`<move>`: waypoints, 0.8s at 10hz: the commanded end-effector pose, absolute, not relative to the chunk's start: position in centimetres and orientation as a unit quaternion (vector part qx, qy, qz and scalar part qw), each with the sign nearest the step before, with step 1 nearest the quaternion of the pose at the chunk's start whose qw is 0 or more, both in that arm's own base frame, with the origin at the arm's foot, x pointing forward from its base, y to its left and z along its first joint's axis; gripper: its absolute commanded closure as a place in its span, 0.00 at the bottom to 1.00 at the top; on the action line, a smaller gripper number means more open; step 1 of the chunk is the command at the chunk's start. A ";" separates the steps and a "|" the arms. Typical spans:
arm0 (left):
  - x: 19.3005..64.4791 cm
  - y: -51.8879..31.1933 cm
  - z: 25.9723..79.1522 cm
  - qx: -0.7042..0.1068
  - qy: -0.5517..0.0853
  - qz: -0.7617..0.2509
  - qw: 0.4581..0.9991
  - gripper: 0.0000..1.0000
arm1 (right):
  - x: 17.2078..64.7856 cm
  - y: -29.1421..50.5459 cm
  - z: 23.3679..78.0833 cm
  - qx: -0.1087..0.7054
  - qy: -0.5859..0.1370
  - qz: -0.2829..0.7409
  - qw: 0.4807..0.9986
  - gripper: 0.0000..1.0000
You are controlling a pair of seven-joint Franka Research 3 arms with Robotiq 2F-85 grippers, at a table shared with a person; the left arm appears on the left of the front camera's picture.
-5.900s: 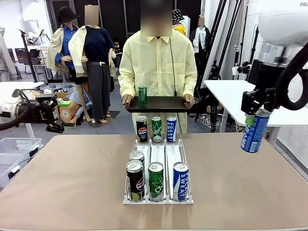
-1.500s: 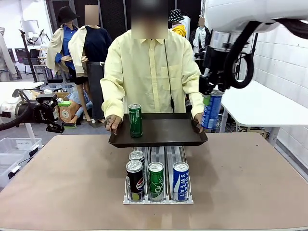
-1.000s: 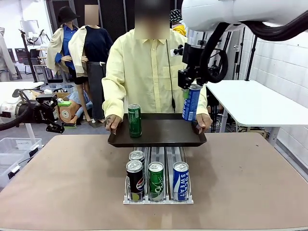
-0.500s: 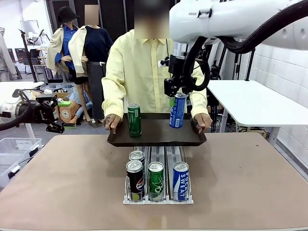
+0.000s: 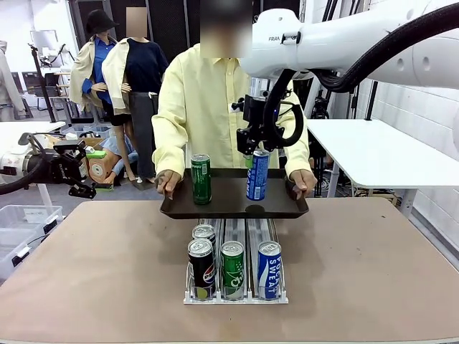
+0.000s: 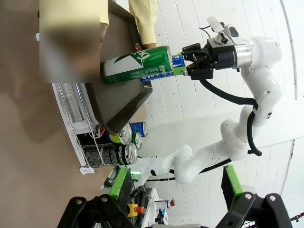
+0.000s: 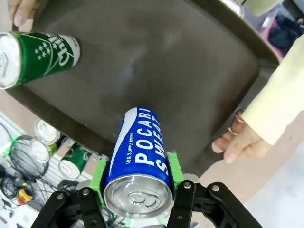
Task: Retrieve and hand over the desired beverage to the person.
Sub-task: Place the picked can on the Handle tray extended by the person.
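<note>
Over the dark tray (image 5: pixel 215 208) that the person (image 5: pixel 215 107) is holding out across the table (image 5: pixel 373 272), the right gripper (image 5: pixel 257 147) is pinching the blue can (image 5: pixel 257 175) near its top, its green pads (image 7: pixel 99 173) pressing on opposite sides of the wall. The can is hanging upright with its base close to the tray floor; whether it is touching yet is hard to tell. A green can (image 5: pixel 201 179) is standing on the tray's other half, well apart from it. The person's hands (image 5: pixel 302 180) are gripping the tray's two ends.

The left gripper (image 5: pixel 87 172) is waiting spread wide and empty off the table's left side.

The can is probably full, so fairly heavy for its size, with a smooth, rigid but thin metal wall that could dent under a hard squeeze and slip under a weak one. A grip across the upper wall, as now, is leaving the base free for setting down. Since the tray is hand-held and may sway, the can could tip if let go before its base is sitting flat.

Below the tray, more cans are sitting in the wire rack (image 5: pixel 237 294) on the table.
</note>
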State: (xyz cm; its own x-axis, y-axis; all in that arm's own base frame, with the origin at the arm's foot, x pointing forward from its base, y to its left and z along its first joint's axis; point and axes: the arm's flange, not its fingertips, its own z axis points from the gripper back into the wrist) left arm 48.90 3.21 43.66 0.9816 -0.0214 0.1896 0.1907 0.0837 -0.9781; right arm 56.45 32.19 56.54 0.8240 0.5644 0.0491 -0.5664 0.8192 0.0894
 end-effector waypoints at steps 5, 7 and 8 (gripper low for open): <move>48.9 3.3 43.8 -0.673 -0.065 -0.073 0.733 0.00 | 57.6 33.5 55.9 0.027 0.008 0.301 0.953 1.00; 48.9 3.3 43.8 -0.673 -0.065 -0.073 0.733 0.00 | 57.6 33.6 55.6 0.027 0.014 0.299 0.954 1.00; 48.9 3.3 43.8 -0.673 -0.065 -0.073 0.733 0.00 | 57.5 33.5 55.6 0.030 0.013 0.298 0.954 1.00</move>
State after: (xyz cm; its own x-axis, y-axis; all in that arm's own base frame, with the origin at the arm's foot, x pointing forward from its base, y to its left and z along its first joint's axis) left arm 48.90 3.21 43.66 0.9816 -0.0214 0.1896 0.1907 0.0837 -0.9781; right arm 56.75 32.98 54.30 0.8178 0.5755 0.0012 -0.5733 0.8147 0.0872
